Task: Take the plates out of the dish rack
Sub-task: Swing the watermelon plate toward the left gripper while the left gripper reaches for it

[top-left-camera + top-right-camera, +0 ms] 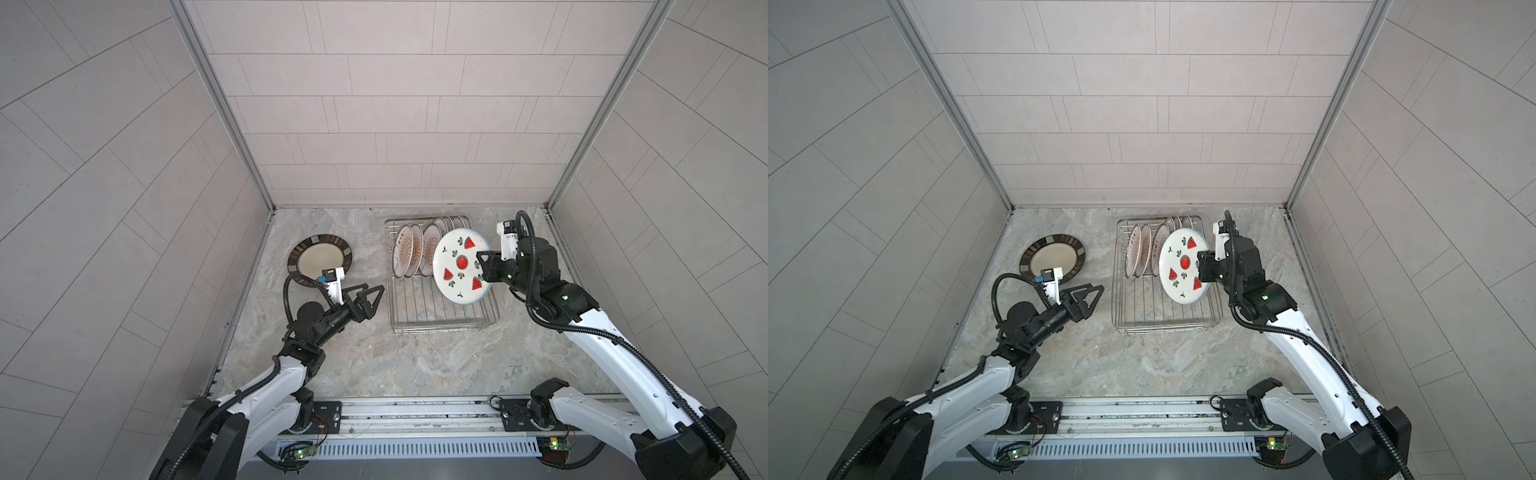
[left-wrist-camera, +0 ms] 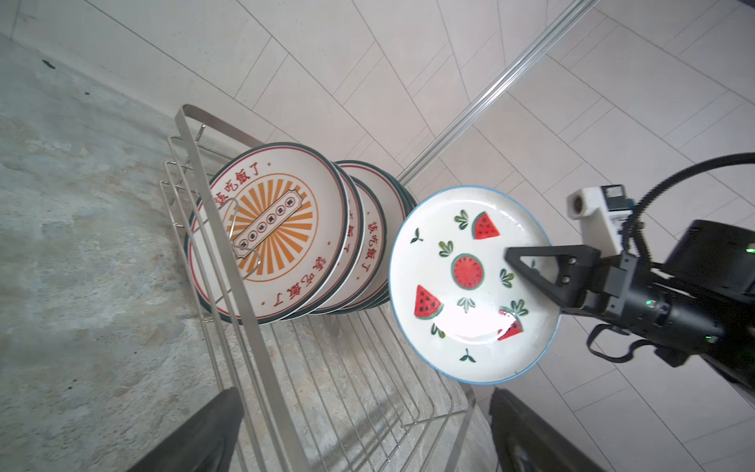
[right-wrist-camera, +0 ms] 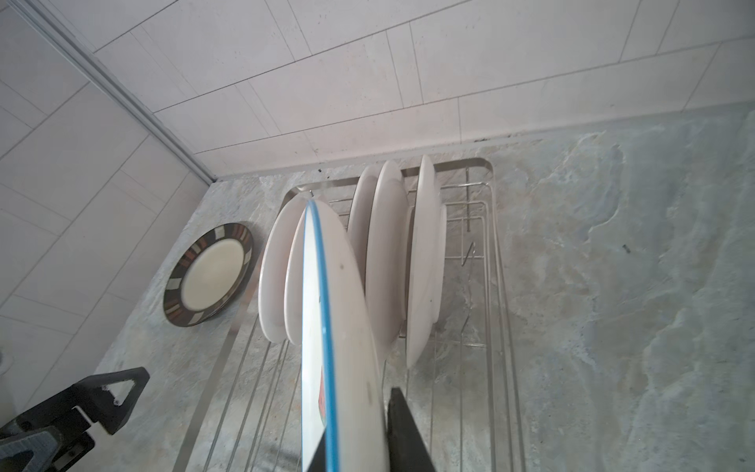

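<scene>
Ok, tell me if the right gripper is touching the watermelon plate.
Touching. The right wrist view shows the right gripper clamping the watermelon plate.

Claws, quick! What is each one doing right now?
Left claw: open, holding nothing.
Right claw: closed on the watermelon plate.

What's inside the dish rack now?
Sunburst plates stand upright at the far end of the dish rack; its near half is bare. The watermelon plate in the right gripper hides some plates in both top views, so the count is unclear.
</scene>
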Action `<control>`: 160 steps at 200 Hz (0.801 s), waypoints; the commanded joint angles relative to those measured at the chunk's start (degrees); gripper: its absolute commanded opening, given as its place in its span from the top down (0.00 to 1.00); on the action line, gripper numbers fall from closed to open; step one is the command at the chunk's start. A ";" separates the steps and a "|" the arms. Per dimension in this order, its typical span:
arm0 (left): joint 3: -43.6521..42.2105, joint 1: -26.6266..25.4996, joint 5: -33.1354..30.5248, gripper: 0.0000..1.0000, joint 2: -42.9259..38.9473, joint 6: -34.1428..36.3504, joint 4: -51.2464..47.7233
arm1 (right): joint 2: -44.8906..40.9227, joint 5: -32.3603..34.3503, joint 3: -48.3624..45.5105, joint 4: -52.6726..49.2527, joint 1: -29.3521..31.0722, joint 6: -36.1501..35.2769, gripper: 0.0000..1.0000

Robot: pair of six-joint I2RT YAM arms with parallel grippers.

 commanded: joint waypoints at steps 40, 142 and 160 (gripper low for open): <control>11.70 -8.75 2.88 0.00 -2.41 7.15 -14.11 | -5.39 -26.15 -5.17 23.55 -2.35 11.15 0.85; 13.99 -11.24 2.01 0.23 7.46 -4.51 0.69 | 0.74 -34.51 -7.29 36.78 -2.35 20.01 0.84; 13.99 -11.29 2.17 0.35 7.81 -5.56 0.81 | 1.73 -34.34 -7.12 37.11 -2.36 19.81 0.84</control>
